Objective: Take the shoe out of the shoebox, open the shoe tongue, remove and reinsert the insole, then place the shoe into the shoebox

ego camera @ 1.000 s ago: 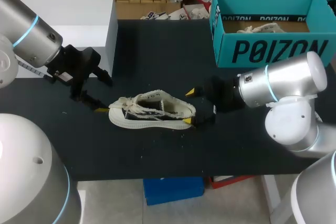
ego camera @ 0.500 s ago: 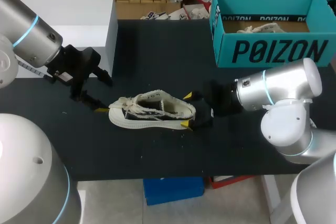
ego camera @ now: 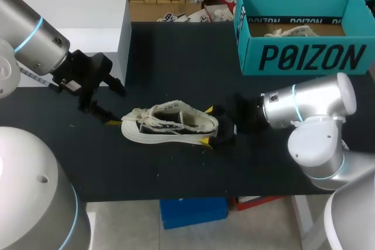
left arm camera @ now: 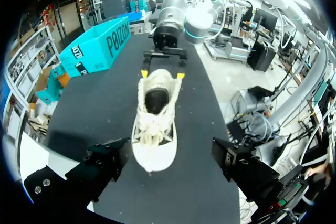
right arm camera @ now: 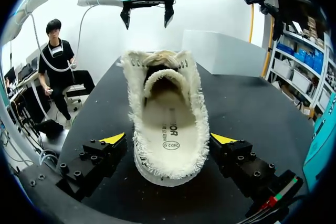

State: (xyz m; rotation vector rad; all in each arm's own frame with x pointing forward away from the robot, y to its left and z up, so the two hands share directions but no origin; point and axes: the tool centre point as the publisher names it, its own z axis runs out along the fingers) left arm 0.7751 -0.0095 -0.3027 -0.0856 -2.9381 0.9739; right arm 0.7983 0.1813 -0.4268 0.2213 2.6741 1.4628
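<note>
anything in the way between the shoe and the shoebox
Nothing visible lies on the table between the shoe and the open shoebox. Only the right gripper, open around the heel, is on that side.

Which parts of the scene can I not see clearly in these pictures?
Shoebox inside: head view, its front wall hides most.
Shoe heel: head view, partly covered by the right gripper.
Insole front: right wrist view, under the tongue.

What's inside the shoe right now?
The pale insole lies flat inside the shoe, in view from the heel forward. Its toe end is hidden under the tongue.
</note>
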